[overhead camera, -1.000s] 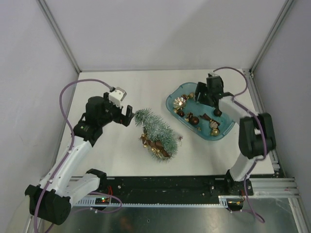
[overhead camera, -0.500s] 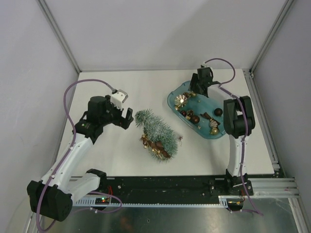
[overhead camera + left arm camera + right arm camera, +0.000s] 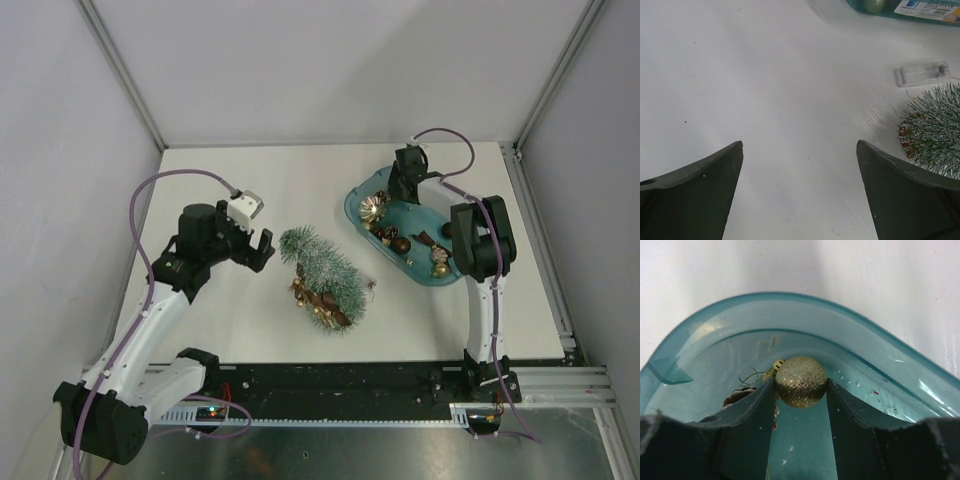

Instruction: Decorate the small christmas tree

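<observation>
your table (image 3: 230, 180) carries everything within reach of both arms. the tray (image 3: 352, 205) sits far right, close to the right arm, so that arm can do the picking. it holds a loose scatter of gold and dark brown ornaments, most of them toward its near end.

the tree (image 3: 325, 275) is at mid-table between the arms. it seems to lie on its side, tip toward the left arm, with brown and gold bits already near its base.

your left gripper (image 3: 262, 245) hangs just beside the tree tip with its fingers spread wide and nothing in them, likely ready to steady the tree.

your right gripper (image 3: 801, 385) is down in the tray's far corner. its fingers (image 3: 760, 415) are half closed, pressing both sides of a gold ball (image 3: 801, 375) that sits low against the tray wall. a dark ornament lies just left of it.
</observation>
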Tool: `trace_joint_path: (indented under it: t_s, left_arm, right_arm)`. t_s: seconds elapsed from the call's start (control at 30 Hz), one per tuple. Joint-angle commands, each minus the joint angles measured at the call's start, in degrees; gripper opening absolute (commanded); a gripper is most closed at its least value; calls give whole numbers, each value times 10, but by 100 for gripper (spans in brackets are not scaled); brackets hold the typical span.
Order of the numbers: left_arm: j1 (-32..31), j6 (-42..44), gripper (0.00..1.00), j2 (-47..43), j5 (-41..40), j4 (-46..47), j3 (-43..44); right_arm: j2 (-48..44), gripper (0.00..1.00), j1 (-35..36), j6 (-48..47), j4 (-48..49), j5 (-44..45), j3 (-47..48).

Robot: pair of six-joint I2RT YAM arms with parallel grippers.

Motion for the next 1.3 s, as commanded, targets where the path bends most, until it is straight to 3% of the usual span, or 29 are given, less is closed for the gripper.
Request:
trace_joint_path:
  t_s: [0.0,0.2,0.67,0.93,1.27]
  left_arm:
    - [5,5,100,-22,15,6,-11]
    - [5,-3,100,-29,30,8,-17]
    - [5,-11,100,-45,66,10,-16]
    - [5,-15,100,-48,86,12,-6]
    - [5,-26,100,-43,129,12,3]
  right_arm:
    - [-13,47,8,14,15,30,-17]
    - [-74,35,7,14,30,42,-73]
    - [-397,34,36,-5,-8,44,-254]
    - [-612,35,58,19,-57,-41,-363]
    - [-803,37,108,21,-126,-184,-404]
